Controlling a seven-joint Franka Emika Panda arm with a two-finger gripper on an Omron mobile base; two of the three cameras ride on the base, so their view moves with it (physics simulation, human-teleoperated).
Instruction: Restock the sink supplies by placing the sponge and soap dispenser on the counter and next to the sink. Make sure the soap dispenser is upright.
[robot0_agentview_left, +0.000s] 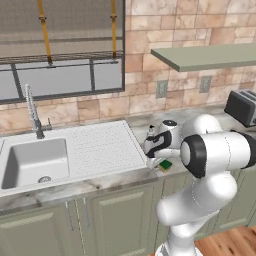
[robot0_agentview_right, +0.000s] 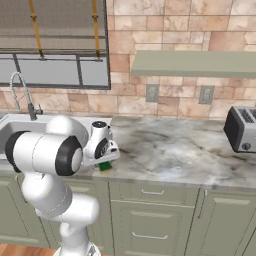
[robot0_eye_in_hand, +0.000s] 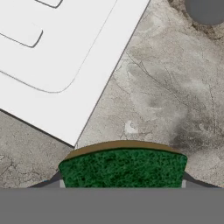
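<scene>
The sponge (robot0_eye_in_hand: 122, 168), green top over a yellow body, fills the space between my fingertips; my gripper (robot0_eye_in_hand: 121, 183) is shut on it. The gripper (robot0_agentview_left: 161, 160) (robot0_agentview_right: 106, 160) points down and holds the sponge (robot0_agentview_left: 166, 164) (robot0_agentview_right: 105, 166) low at the counter (robot0_agentview_left: 142, 122) (robot0_agentview_right: 165, 145), just right of the front right corner of the sink (robot0_agentview_left: 75, 131) (robot0_eye_in_hand: 65, 65). I cannot tell whether the sponge touches the marble. The soap dispenser (robot0_agentview_left: 151, 132) stands upright on the counter behind my hand, by the drainboard's right edge; its dark round top (robot0_eye_in_hand: 208, 8) shows from above.
A chrome spring faucet (robot0_agentview_left: 32, 110) (robot0_agentview_right: 20, 90) rises behind the basin. A toaster (robot0_agentview_left: 242, 106) (robot0_agentview_right: 242, 129) sits at the far right of the counter under a wall shelf (robot0_agentview_left: 205, 55). Bare marble stretches between my hand and the toaster.
</scene>
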